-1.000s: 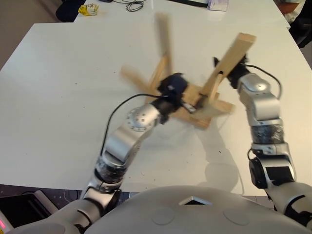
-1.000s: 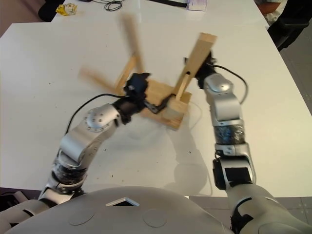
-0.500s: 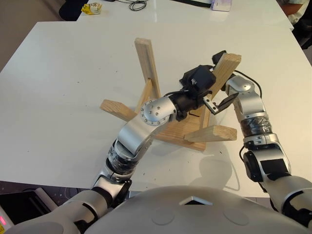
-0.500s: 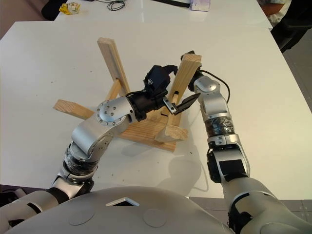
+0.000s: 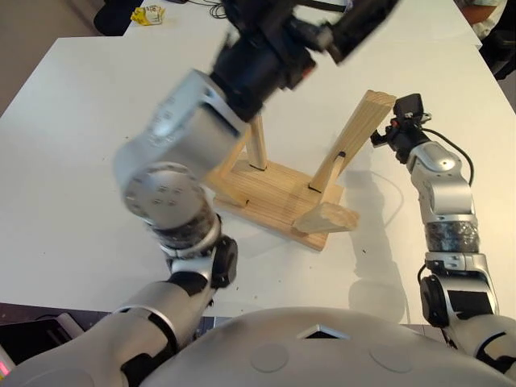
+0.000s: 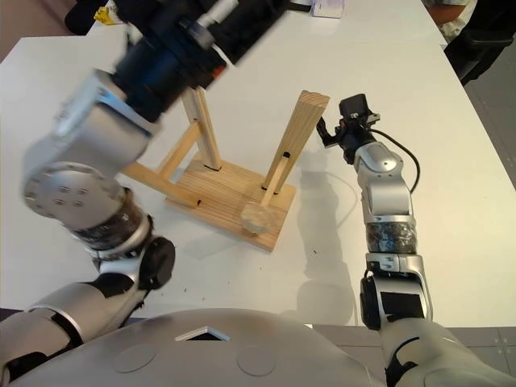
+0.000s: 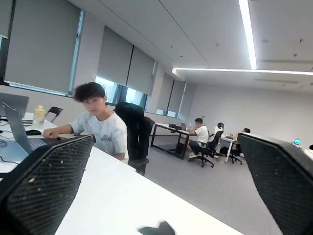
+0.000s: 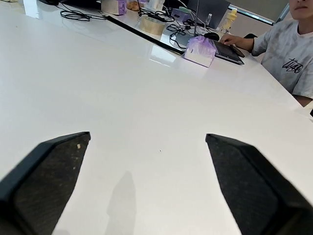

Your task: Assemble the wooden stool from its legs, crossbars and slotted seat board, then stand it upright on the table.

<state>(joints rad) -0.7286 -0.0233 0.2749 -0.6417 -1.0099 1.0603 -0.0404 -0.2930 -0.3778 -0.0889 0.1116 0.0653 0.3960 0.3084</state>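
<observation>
On the table, the stool rests upside down, seat flat, legs slanting upward; left gripper and right gripper both spread, empty.

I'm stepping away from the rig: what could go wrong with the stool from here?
1. The stool rests upside down, legs up, with the left gripper and right gripper open and off it; flipping needs a fresh grasp that might slip.
2. The right gripper hangs close beside a leaning leg; a nudge could loosen it.
3. The left gripper is raised high near the stool and might hit the legs coming down.
</observation>
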